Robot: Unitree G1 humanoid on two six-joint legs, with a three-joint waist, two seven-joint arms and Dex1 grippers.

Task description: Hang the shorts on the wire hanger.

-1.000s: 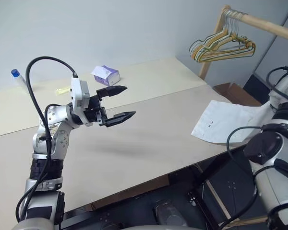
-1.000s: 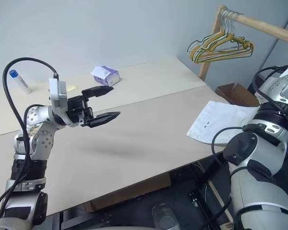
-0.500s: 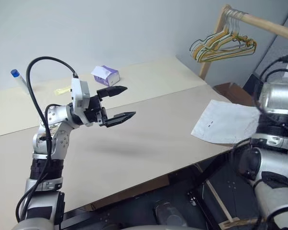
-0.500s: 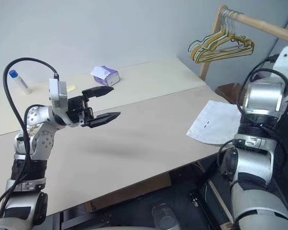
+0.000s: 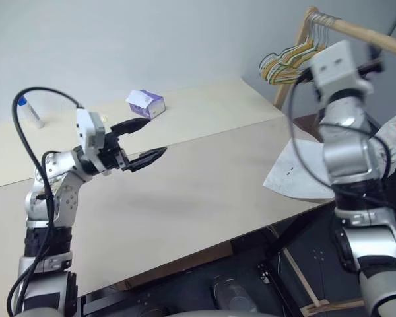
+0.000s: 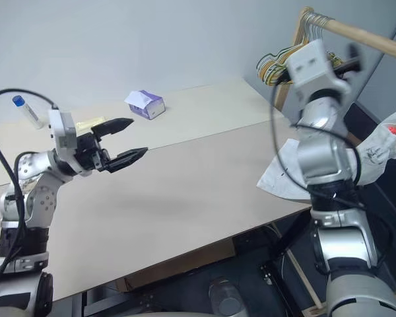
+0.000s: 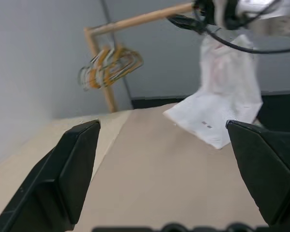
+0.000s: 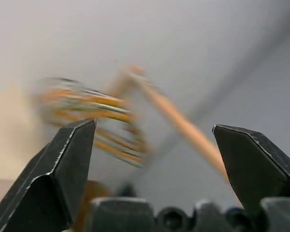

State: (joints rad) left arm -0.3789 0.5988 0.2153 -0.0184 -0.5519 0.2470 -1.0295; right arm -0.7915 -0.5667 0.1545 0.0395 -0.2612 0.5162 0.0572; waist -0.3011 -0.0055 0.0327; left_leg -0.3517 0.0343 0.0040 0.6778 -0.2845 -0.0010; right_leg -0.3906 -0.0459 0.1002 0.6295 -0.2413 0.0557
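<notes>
White shorts (image 5: 303, 173) partly lifted up above table (image 5: 204, 185) edge, seemingly ungripped; both grippers spread, empty.

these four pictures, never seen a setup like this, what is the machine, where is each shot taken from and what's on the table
It is a humanoid robot with two arms, each ending in a gripper of two black fingers. Two pictures come from a stereo camera on its head, looking down over the arms. The other two come from cameras on the wrists, looking out between each gripper's own fingers.

The left gripper hovers open over the beige table, holding nothing. The right gripper is open too, raised toward the bunch of coloured hangers on a wooden rail.

On the table lie the white shorts, partly lifted up above its right edge, a small purple-white tissue box at the back and a small blue-capped bottle at the far left.
</notes>
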